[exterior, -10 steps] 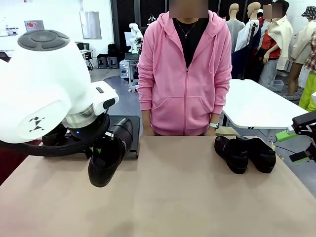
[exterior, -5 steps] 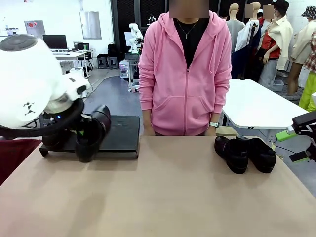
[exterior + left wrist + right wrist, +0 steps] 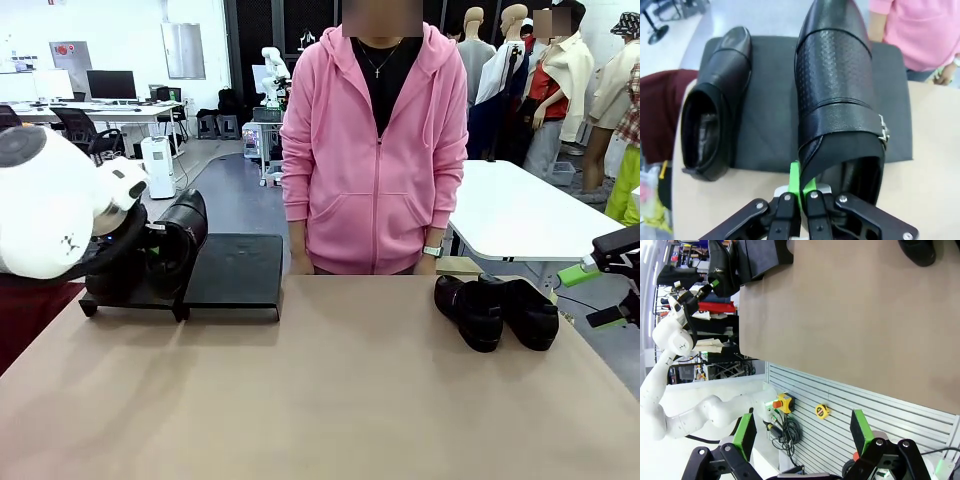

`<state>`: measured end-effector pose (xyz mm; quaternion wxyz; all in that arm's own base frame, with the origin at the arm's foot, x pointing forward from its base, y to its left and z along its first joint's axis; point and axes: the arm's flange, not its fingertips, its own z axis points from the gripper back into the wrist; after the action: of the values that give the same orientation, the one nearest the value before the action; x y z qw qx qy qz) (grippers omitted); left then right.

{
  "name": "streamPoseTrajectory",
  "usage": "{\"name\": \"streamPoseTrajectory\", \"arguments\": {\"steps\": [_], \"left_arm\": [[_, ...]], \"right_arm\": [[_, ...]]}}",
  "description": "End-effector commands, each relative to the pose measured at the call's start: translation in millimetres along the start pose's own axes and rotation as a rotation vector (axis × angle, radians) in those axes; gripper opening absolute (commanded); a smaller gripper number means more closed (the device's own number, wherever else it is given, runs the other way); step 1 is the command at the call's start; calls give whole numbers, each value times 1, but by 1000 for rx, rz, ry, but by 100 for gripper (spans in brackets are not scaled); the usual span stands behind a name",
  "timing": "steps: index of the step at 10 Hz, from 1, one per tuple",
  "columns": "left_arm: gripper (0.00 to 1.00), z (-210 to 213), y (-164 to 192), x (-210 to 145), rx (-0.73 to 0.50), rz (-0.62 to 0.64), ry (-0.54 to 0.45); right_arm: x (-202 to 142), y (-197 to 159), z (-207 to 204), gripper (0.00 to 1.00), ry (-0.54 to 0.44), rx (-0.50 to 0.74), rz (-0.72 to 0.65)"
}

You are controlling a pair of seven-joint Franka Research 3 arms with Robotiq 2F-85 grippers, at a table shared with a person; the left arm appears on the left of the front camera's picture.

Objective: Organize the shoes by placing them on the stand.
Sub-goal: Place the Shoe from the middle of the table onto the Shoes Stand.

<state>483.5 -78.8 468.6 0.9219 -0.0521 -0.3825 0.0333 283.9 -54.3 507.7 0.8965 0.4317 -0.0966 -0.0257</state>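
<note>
— What moved?
— Our left gripper (image 3: 801, 172), clenched on a shoe (image 3: 837, 95) by its heel rim, carried it back over the stand (image 3: 240, 275) at the desk's (image 3: 330, 390) far left edge
— Nearly placed, then; our right gripper (image 3: 598, 295) hangs spread

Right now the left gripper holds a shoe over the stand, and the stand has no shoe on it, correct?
Not quite: the left gripper holds a shoe over the stand, but another shoe lies on it, as the left wrist view shows.
</note>
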Motion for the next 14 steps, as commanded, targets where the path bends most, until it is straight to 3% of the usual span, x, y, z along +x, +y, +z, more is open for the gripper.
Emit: {"name": "streamPoseTrajectory", "arguments": {"steps": [1,6,9,14], "left_arm": [[0,-5,0,5,15,29,-71],[0,-40,11,-6,50,26,-55],[0,-55,22,-14,77,28,-104],[0,-64,25,-7,65,52,-110]], "right_arm": [[3,1,0,100,-8,36,25],[3,1,0,100,-8,36,25],[3,1,0,100,-8,36,25],[3,1,0,100,-8,36,25]]}}
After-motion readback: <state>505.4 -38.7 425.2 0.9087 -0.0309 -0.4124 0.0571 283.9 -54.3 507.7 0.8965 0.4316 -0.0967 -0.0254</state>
